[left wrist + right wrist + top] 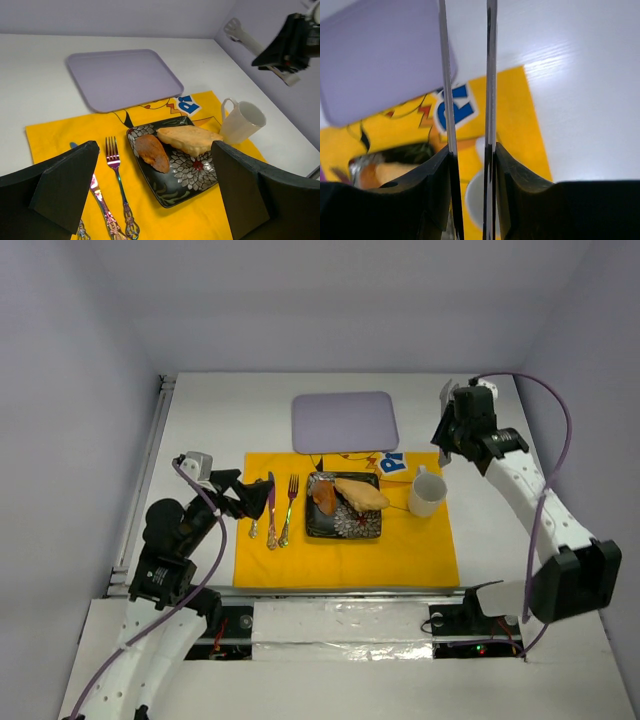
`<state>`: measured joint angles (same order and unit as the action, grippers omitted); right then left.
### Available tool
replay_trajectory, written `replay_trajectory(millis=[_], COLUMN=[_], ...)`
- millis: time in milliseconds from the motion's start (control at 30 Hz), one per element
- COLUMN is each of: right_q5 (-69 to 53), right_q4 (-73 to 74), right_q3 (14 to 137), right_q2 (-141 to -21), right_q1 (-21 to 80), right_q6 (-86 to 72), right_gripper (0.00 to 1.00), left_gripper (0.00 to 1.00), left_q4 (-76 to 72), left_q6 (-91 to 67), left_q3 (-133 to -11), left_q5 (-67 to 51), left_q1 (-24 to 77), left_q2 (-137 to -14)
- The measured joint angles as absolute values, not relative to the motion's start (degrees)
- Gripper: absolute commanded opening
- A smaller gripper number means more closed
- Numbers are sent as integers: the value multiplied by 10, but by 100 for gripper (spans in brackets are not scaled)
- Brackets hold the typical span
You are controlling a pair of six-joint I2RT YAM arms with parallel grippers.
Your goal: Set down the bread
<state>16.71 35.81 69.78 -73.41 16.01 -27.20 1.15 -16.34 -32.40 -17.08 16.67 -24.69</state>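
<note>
Left pincer (255, 502), wide apart and empty, hangs by the fork (289, 508); bread (360, 493) lies rightward on the plate (345, 526), overhanging its edge near the mug (426, 492).

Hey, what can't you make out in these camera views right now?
Knife: in the left wrist view, partly behind a finger of the left gripper.
Mug: in the right wrist view, only a sliver shows between the fingers of the right gripper.
Bread: in the right wrist view, blurred and cut off by a finger.
</note>
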Motion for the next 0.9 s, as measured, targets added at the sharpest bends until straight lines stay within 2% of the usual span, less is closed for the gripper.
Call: replay_trajectory(millis=[167, 333, 767, 833, 867, 900], right_q5=[127, 114, 119, 127, 130, 134], right_q4=[303, 283, 219, 220, 220, 220], right_q3=[723, 759, 715, 711, 710, 710], right_q2=[-848, -954, -1032, -1048, -1053, -1057], right_q1=[38, -40, -49, -49, -49, -49], right_q6=[-281, -271, -113, -103, -98, -94], right_gripper=[39, 40, 36, 41, 47, 47], left_gripper=[96, 96, 96, 96, 96, 96], left_q4=[12, 13, 15, 16, 16, 16], left_q6=[-164, -164, -164, -164, -164, -164], left_q3=[-324, -324, -324, -324, -324, -324], left_q5=[-172, -173, -171, -171, -170, -170], left_q1=[185, 187, 189, 191, 192, 192], left_q2=[-232, -206, -185, -185, -185, -184])
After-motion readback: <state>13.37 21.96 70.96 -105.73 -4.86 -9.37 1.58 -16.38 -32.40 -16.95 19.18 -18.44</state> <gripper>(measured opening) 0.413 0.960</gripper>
